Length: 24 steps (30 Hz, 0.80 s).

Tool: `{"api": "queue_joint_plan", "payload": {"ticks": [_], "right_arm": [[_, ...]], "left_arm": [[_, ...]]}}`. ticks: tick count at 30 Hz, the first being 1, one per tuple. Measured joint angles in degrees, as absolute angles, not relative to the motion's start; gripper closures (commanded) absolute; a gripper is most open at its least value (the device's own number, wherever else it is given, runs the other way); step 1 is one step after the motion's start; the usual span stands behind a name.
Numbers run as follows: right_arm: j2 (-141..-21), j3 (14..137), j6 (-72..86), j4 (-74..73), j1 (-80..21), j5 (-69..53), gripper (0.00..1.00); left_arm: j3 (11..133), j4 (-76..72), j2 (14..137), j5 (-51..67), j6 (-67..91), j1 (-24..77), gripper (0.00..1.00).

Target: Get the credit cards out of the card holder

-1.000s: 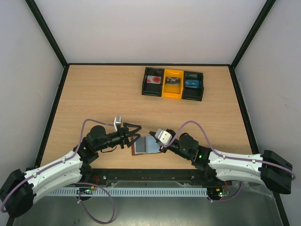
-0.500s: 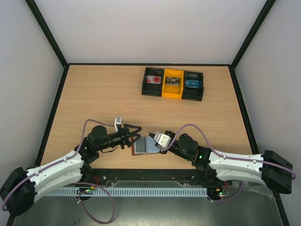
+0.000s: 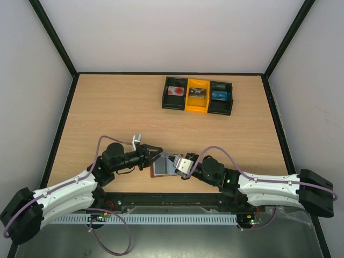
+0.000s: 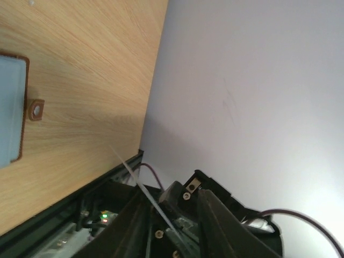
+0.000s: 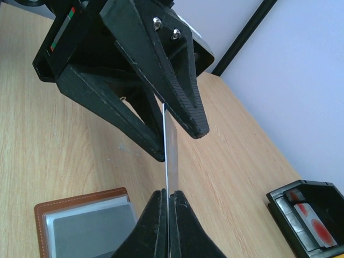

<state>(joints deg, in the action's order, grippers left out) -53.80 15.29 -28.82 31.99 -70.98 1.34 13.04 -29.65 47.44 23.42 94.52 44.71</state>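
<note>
The card holder [image 3: 163,167] lies open on the table near the front edge, brown leather with pale blue-grey sleeves; its snap tab [image 4: 36,109] shows in the left wrist view. Just above it my right gripper [image 5: 170,200] is shut on the lower end of a thin grey credit card [image 5: 171,153], held upright and edge-on. My left gripper [image 5: 178,142] is open, its two black fingers straddling the card's upper end; one finger lies close against the card and the other stands a little off. In the left wrist view that card [image 4: 141,185] is a thin pale line between the fingers.
A black-and-yellow three-compartment tray [image 3: 197,106] stands at the back, with a card in each compartment; its red-and-white card [image 5: 314,228] also shows in the right wrist view. The table's black front rail [image 4: 64,207] runs just in front of the grippers.
The left gripper's jaws have narrowed around the card. The right gripper, still shut on the card, has shifted slightly left and nearer.
</note>
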Motion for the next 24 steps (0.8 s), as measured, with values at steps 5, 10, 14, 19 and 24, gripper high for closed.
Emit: {"api": "queue_joint_plan", "payload": {"ticks": [5, 10, 14, 19, 24], "right_arm": [[-53.8, 15.3, -29.2, 31.9, -71.4, 2.8, 0.87], [-52.4, 15.3, -26.6, 31.4, -71.7, 3.0, 0.70], [-49.1, 15.2, -21.8, 29.6, -71.7, 3.3, 0.65], [-43.7, 15.2, -11.7, 27.1, -71.7, 4.1, 0.64], [-39.4, 15.4, 6.7, 25.7, -71.7, 8.5, 0.63]], "left_arm": [[13.0, -30.6, 47.5, 23.8, 94.2, 44.7, 0.97], [13.0, -30.3, 47.3, 23.5, 92.9, 44.7, 0.97], [13.0, -30.2, 47.0, 22.9, 90.8, 44.7, 0.97], [13.0, -29.7, 47.0, 21.7, 86.1, 44.7, 0.97], [13.0, -28.3, 46.9, 19.5, 80.3, 44.7, 0.97]]}}
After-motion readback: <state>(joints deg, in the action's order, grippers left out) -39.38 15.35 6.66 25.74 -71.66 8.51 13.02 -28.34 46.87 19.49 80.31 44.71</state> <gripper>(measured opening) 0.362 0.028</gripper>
